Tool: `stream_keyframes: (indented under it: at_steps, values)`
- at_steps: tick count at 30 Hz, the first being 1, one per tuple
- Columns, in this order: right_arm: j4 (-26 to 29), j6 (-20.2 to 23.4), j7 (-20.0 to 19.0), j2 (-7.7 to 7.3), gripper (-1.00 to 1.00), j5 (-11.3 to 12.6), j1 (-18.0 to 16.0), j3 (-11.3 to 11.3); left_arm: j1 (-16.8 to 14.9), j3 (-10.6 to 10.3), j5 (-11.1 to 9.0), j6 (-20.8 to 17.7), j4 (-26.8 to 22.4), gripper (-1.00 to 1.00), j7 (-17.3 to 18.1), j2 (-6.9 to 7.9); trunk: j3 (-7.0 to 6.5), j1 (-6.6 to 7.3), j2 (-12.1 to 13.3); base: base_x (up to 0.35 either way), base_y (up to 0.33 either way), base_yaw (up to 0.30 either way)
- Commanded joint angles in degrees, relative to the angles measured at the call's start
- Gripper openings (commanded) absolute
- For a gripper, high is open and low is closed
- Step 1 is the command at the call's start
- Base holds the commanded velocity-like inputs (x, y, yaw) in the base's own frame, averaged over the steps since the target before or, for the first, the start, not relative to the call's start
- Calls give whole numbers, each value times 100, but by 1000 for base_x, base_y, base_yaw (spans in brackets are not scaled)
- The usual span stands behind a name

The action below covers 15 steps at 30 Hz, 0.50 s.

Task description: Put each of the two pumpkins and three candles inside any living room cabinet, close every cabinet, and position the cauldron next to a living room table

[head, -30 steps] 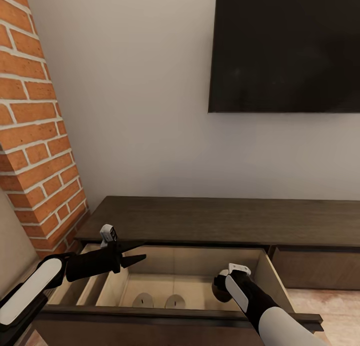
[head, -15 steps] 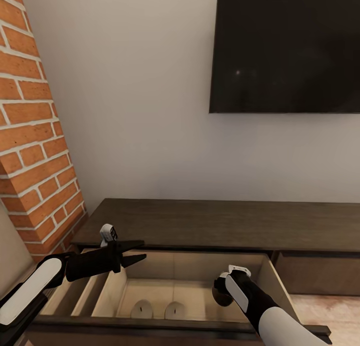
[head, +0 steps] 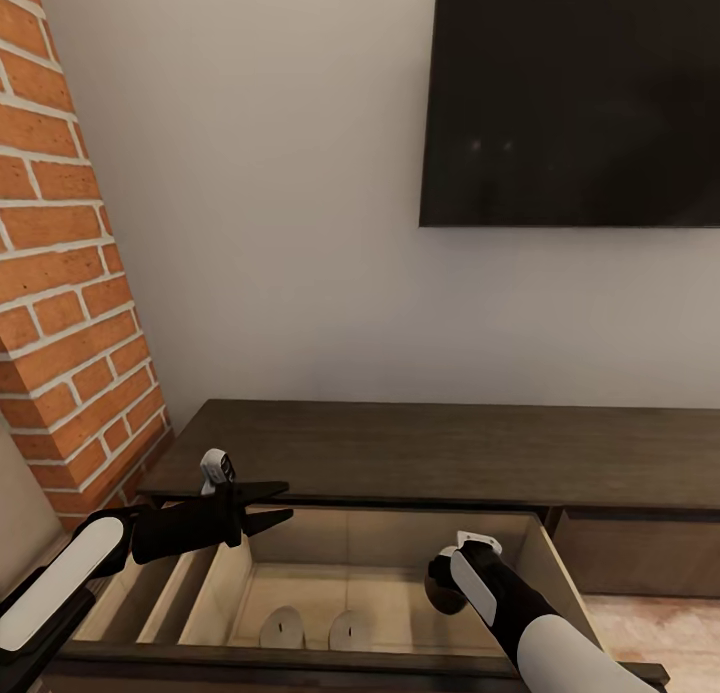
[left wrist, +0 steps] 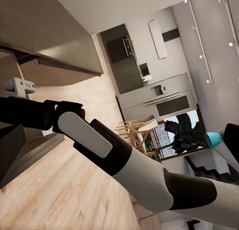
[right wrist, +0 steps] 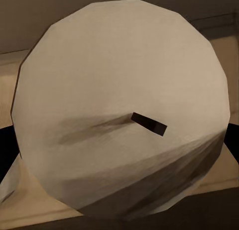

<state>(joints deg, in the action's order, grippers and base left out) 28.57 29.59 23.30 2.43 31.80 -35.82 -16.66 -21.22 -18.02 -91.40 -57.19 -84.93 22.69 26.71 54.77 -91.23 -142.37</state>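
The dark-brown cabinet [head: 430, 448] stands against the wall with its left drawer [head: 380, 538] pulled out, pale wood inside. Two pale candles [head: 283, 625] [head: 350, 629] lie on the drawer floor near its front. My right gripper [head: 442, 593] points down into the drawer at its right side, shut on a third candle [right wrist: 119, 105], whose round top and dark wick face the right wrist camera. My left gripper [head: 280, 504] hovers open over the drawer's left part, holding nothing. The pumpkins, the cauldron and the table are out of view.
A brick column [head: 60, 273] rises at the left, close to the cabinet's end. A dark TV [head: 570, 98] hangs on the wall above. The cabinet's right drawer [head: 640, 548] is shut. The left wrist view looks past my right arm [left wrist: 89, 140] over wooden floor towards a kitchen.
The whole view has drifted a little, so the cabinet and drawer sit slightly lower. Both arms hold their pose and the candles lie as before.
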Motion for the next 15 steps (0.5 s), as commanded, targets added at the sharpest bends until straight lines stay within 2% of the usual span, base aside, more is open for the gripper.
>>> stream_keyframes:
  at_steps: [1, 9, 11, 13, 15]
  values:
    - [5, 12, 59, -5, -100, 62, -4, -39, -5, -8, 26, -2, 0, 100, 43, 5, 24, -21, -43, 0, 0, 0]
    - [-25, 10, 77, 3, -100, 68, -4, -39, 112, -11, 26, -2, -350, 100, 77, 5, 196, -63, -96, 0, 0, 0]
    - [-32, 6, 78, 3, -100, 65, -4, -39, 187, -21, 28, -2, -518, 100, 315, 5, 241, -68, -99, 0, 0, 0]
    - [-34, 4, 78, 3, -100, 65, -4, -39, 262, -88, 54, 3, -608, 100, 808, 5, 285, -73, -101, 0, 0, 0]
    - [-35, 0, 78, 3, -100, 66, -4, -39, 286, -119, 81, 5, -626, 100, 1085, 12, 329, -78, -104, 0, 0, 0]
